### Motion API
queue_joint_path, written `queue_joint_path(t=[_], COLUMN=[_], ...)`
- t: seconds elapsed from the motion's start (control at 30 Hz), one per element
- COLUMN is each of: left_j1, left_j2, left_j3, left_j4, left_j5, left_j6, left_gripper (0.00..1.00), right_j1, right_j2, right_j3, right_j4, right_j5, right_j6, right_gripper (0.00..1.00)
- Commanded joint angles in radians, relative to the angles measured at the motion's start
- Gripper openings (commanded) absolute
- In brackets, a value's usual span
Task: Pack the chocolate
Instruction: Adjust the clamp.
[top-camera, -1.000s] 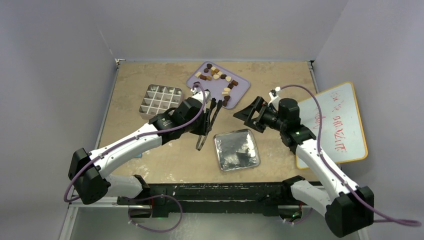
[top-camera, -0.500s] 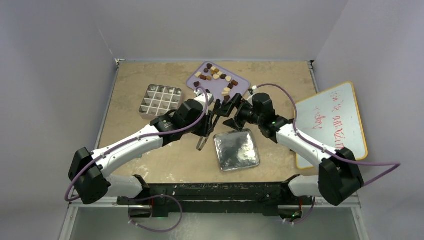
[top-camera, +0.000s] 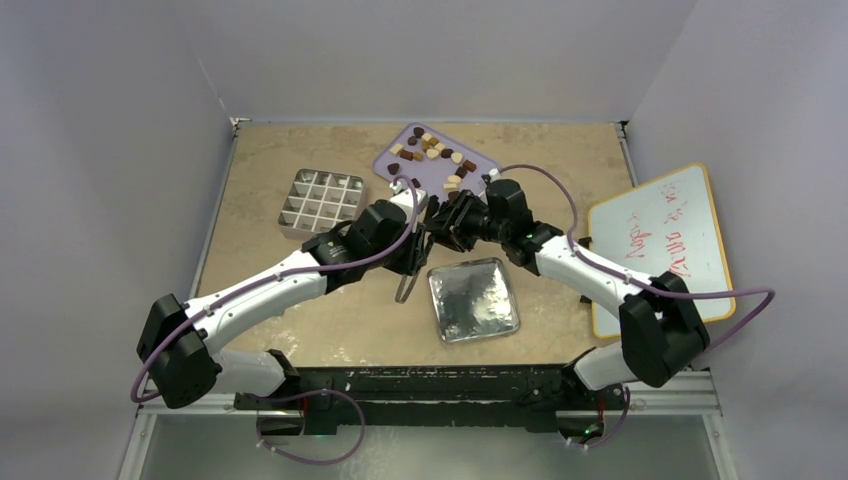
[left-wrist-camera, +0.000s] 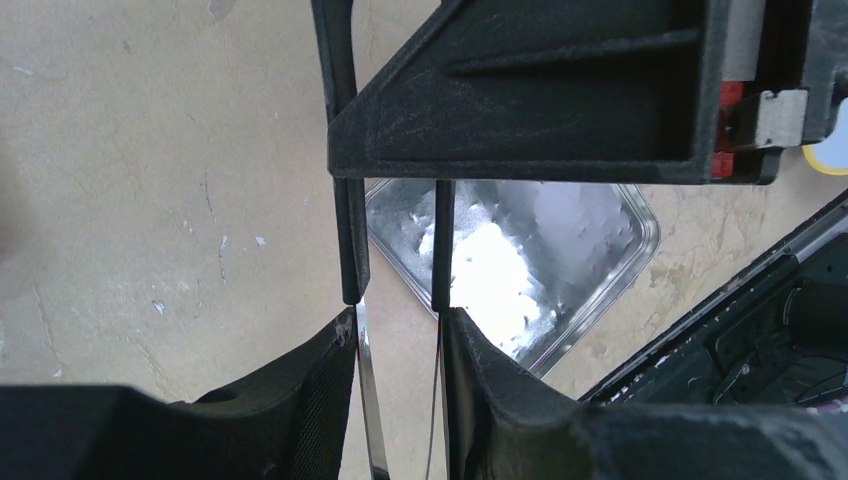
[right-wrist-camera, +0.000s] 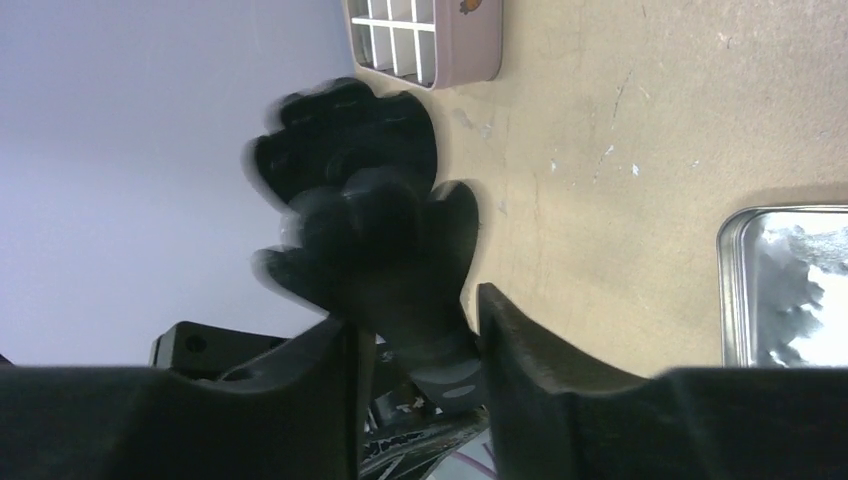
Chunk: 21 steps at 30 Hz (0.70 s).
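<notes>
Only the top view gives us the chocolate (top-camera: 437, 153): tiny pieces scattered on a lavender tray (top-camera: 488, 172) at the far middle of the desk (top-camera: 290, 150). The scatter's long axis runs from far left to near right; which way any single piece points we cannot tell. The left wrist view shows the left fingers (left-wrist-camera: 300, 400) closed on black tweezers (left-wrist-camera: 349, 240), whose two arms stand parted above a silver tin (left-wrist-camera: 560, 250). The right wrist view shows the right fingers (right-wrist-camera: 540, 380) parted around a blurred black shape; whether they grip it we cannot tell.
</notes>
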<state>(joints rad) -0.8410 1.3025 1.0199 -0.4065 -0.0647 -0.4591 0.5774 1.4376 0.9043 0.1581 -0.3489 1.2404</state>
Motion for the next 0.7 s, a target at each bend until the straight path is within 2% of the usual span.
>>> queue_joint_path(t=[0.0,0.13,0.37,0.43,0.67], left_j1=[-0.003,-0.003,-0.003,-0.003,-0.004], left_j2=[-0.011,-0.034,-0.06,-0.057,-0.104], left_j3=[0.001,-0.016,-0.055,-0.05,-0.052], left_j4=[0.045,0.051,0.086,0.076,0.076], left_j5=[-0.008,-0.043,-0.092,-0.096,-0.114], left_j6=[0.009,-0.014,-0.032,-0.039,-0.063], left_gripper=[0.33,0.4,0.52,0.52,0.43], right_j1=[0.007,0.006,0.007,0.007,0.007], right_j2=[0.002,-0.01,-0.018,-0.021,-0.043], right_j3=[0.024,-0.04,-0.114,-0.121,-0.15], right_j4=[0.07,0.17,0.322,0.34,0.343], right_j5=[0.015,0.01,0.011,0.013,0.036], right_j6=[0.065,0.134,0.255,0.258,0.253], right_gripper=[0.35,0.18,0.11,0.11,0.1])
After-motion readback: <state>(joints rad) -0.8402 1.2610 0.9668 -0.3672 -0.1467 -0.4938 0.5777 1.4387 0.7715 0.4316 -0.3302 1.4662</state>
